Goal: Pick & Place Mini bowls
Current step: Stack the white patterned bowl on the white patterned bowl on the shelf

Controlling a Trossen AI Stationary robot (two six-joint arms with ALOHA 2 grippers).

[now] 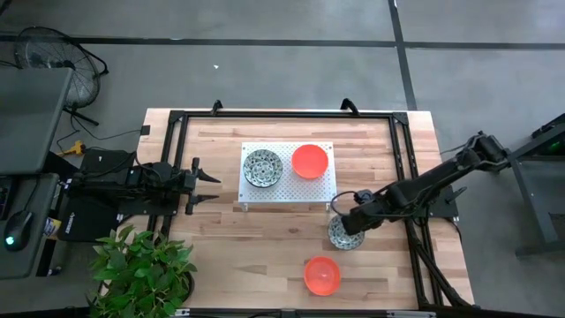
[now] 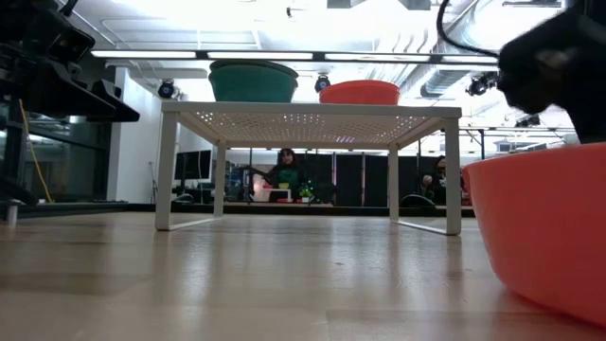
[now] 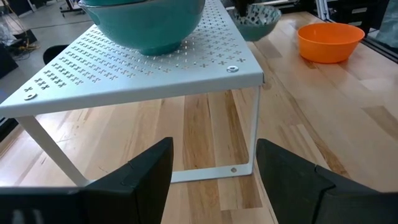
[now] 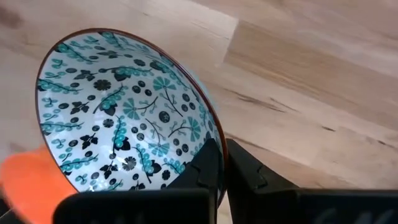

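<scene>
Beside the platform (image 1: 289, 176), right gripper (image 4: 222, 163) fingers pinch the patterned bowl's (image 4: 118, 118) rim.

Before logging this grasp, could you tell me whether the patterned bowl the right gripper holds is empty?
Empty. The right wrist view shows the patterned bowl's whole inside bare, with the right gripper shut on its rim.

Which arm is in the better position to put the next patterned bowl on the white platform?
The right arm. Its gripper is already shut on the rim of the patterned bowl, just beside the platform. The left gripper waits open at the platform's other side, holding nothing.
</scene>
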